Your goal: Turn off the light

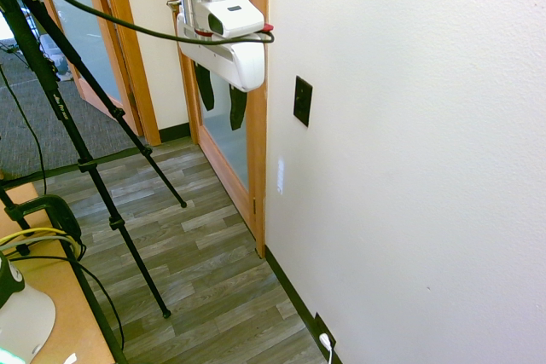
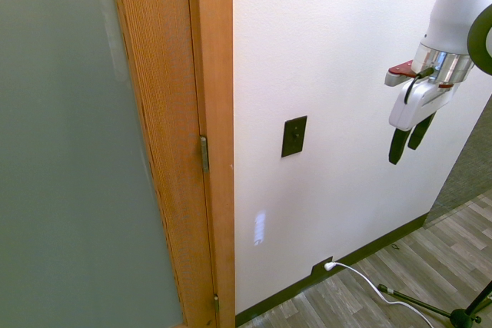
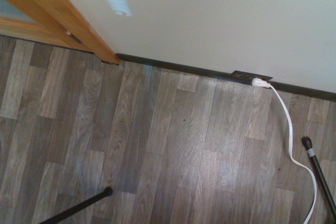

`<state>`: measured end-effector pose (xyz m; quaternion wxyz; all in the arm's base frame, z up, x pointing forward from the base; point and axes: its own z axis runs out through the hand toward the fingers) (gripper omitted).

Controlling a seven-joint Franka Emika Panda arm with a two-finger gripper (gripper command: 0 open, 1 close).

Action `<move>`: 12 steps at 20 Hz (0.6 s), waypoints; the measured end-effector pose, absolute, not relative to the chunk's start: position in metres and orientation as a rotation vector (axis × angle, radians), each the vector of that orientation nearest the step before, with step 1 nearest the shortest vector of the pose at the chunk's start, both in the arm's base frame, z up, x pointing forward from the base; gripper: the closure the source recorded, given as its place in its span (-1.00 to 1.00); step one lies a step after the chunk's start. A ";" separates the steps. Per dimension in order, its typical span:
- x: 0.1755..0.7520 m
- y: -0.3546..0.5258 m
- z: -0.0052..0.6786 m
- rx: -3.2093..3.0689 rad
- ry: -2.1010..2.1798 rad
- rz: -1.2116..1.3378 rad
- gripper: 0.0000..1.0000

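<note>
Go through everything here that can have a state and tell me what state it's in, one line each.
Light switch: mounted upright on the wall, untouched; toggle position too small to tell.
Hand: fingers slightly apart, holding nothing, hanging clear of the wall.
White plug: plugged into the black outlet plate at the baseboard.
Door: looks shut against its wooden frame.

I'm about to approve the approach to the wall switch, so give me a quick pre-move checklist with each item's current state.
1. Target found: black switch plate on the white wall, not the outlet plate by the floor: ok.
2. Gripper apart from the switch plate, not touching: ok.
3. Air between them free of obstacles: ok.
4. Fingers point down, not at the wall: not ok.
5. Toggle position: cannot tell.
6. White cord lies on the floor, below the path: ok.
</note>
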<state>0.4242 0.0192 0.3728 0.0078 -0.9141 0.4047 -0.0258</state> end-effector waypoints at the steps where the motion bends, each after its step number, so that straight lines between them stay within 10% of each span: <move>1: 0.424 0.019 0.372 -2.858 1.265 -0.079 -1.00; 12: 0.494 0.044 0.328 -2.720 1.234 -0.373 -1.00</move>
